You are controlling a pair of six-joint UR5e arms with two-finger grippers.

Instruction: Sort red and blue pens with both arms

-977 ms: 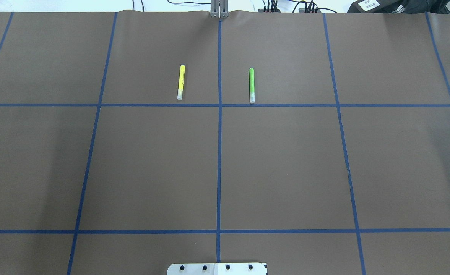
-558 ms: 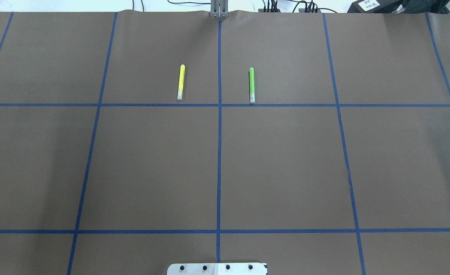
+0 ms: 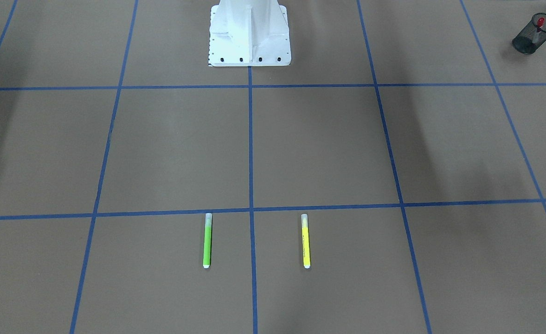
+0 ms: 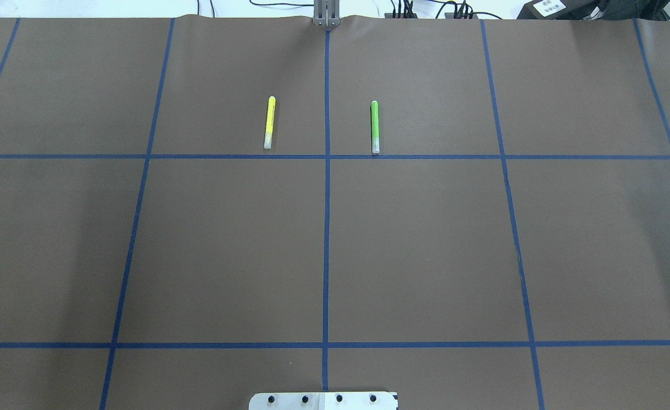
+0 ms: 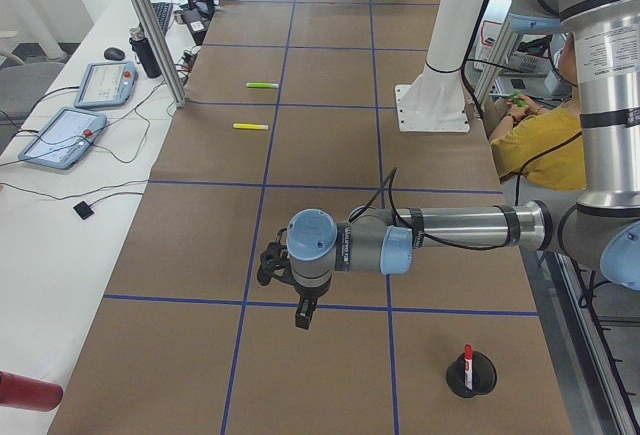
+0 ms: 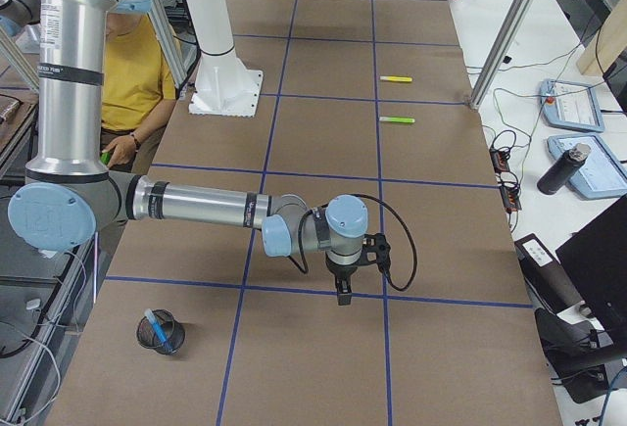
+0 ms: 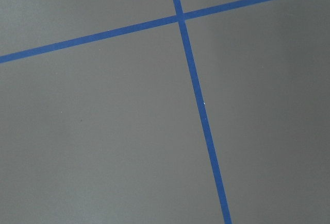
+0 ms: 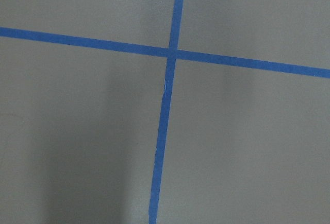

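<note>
You have a table (image 4: 226,245) covered in brown paper and ruled into squares by blue tape (image 4: 326,228). On the far side, a yellow marker (image 4: 269,122) lies left of the centre line and a green marker (image 4: 374,126) right of it, parallel and well apart. The white pedestal (image 3: 249,41) stands mid near edge. A black mesh cup (image 3: 535,35) stands at the left end, a second mesh cup (image 6: 159,331) at the right.
</note>
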